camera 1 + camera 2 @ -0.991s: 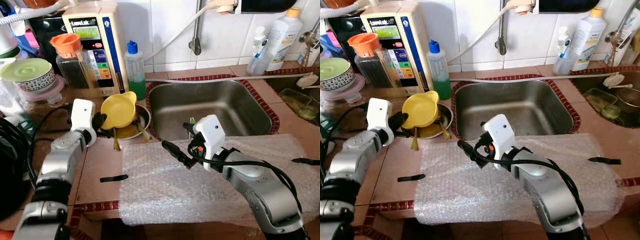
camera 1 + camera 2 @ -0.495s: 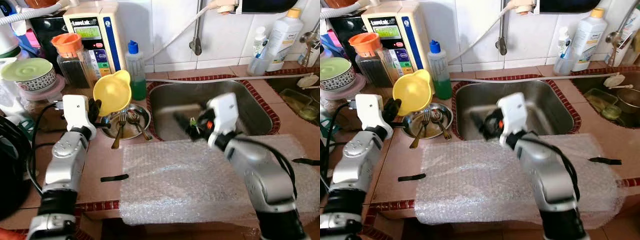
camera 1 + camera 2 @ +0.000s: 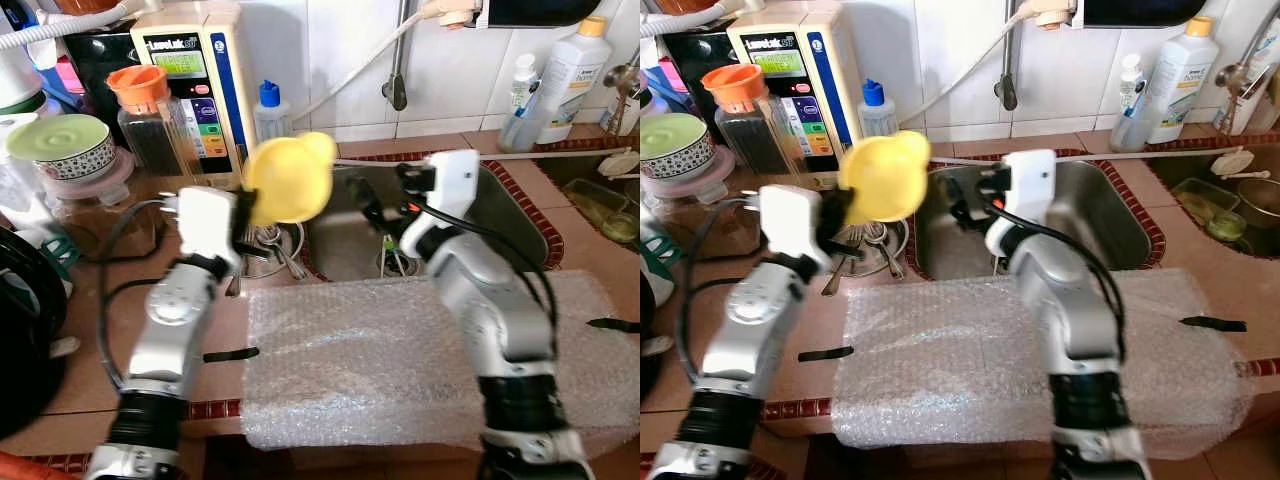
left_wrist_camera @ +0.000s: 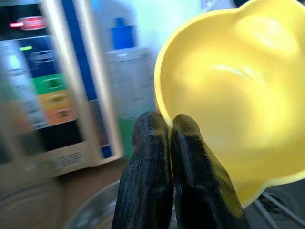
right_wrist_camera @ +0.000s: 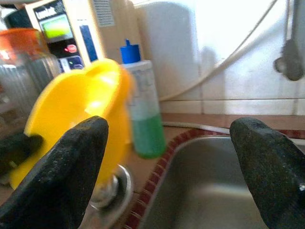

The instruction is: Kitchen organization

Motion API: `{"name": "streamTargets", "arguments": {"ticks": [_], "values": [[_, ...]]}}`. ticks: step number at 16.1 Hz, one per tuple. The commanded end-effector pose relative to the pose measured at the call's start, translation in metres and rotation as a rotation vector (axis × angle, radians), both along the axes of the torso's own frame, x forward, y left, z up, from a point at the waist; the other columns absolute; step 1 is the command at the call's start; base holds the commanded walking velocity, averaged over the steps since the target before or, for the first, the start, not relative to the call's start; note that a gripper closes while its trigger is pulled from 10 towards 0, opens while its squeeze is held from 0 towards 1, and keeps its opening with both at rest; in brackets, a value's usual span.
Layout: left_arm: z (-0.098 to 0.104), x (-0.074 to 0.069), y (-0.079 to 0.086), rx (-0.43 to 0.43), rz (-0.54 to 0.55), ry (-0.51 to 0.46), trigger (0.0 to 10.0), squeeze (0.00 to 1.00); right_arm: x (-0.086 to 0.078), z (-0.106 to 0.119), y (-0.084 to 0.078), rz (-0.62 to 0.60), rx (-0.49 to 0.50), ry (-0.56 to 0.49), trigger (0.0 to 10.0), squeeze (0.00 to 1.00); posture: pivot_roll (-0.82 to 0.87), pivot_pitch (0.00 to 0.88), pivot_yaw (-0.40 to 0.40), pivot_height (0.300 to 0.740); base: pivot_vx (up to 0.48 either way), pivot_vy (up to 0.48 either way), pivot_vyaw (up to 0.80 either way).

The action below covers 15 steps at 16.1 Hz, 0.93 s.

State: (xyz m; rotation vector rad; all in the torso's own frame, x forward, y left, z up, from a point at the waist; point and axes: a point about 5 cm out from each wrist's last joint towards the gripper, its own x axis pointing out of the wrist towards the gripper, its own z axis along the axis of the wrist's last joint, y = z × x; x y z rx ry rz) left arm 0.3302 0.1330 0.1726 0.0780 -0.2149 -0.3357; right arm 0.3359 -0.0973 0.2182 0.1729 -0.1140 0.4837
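The left gripper (image 4: 169, 143) holds a yellow bowl (image 3: 288, 178) up in the air. Its 2 black fingers (image 4: 147, 157) are pressed tight on the bowl's rim, with the thin wall pinched between them. The bowl is tipped on its side, just above a metal dish (image 3: 262, 252) with forks and spoons (image 3: 865, 240) in it. In the left eye view the bowl is at about 11 o'clock from the middle, and the dish sits right under it.

The right gripper (image 5: 171, 157) is up over the sink (image 3: 520, 215), at about 3 o'clock from the bowl and near it. Its 2 fingers are spread wide apart and hold nothing. It points toward the bowl.

The bowl looks like thin plastic, so it is likely light and stiff and would not break if it fell. It looks smooth, so it may slip or swing when held by 1 small spot on the rim. I think the best place to grab it is the rim, or the little spout bump (image 3: 318, 148) on its edge, with 1 finger inside and 1 outside.

A sheet of bubble wrap (image 3: 400, 360) lies on the counter (image 3: 205, 320) at 6 o'clock. It is soft and may be a good spot to set things down. A green soap bottle (image 5: 143, 119) stands behind the bowl at 12 o'clock.
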Motion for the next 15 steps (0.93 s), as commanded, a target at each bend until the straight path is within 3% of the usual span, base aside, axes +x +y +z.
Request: {"name": "streamTargets", "arguments": {"ticks": [1,5,6,7,8,10,15], "values": [[0.006,-0.003,-0.003,0.02,-0.025,-0.041,0.0,0.0,0.004,0.006,0.003,0.001,0.019,-0.022,10.0,0.0,-0.24,0.023,0.066,0.74,0.0,0.0,0.0],[0.009,-0.008,-0.021,0.041,-0.091,-0.068,0.0,0.0,0.016,0.005,0.021,0.008,0.007,-0.015,10.0,0.0,-0.23,0.023,0.064,0.74,0.0,0.0,0.0],[0.009,-0.008,-0.022,0.039,-0.094,-0.07,0.0,0.0,0.02,0.0,0.023,-0.006,-0.008,0.015,8.5,0.0,-0.23,0.023,0.063,0.74,0.0,0.0,0.0],[0.009,-0.009,-0.023,0.036,-0.097,-0.073,0.0,0.0,0.022,-0.005,0.024,-0.021,-0.024,0.038,2.5,0.0,-0.23,0.024,0.059,0.74,0.0,0.0,0.0],[0.01,-0.01,-0.025,0.035,-0.102,-0.078,0.0,0.0,0.024,-0.007,0.026,-0.023,-0.004,0.051,0.0,0.0,-0.23,0.024,0.058,0.74,0.0,0.0,0.0],[0.009,-0.01,-0.025,0.039,-0.095,-0.08,0.0,0.0,0.026,-0.007,0.029,-0.031,0.013,0.062,0.0,0.0,-0.22,0.025,0.056,0.74,0.0,0.0,0.0],[0.01,-0.011,-0.028,0.06,-0.092,-0.096,1.2,0.0,0.03,-0.018,0.038,-0.013,-0.027,0.136,0.0,0.0,-0.22,0.022,0.053,0.74,0.0,0.0,0.0]]}}
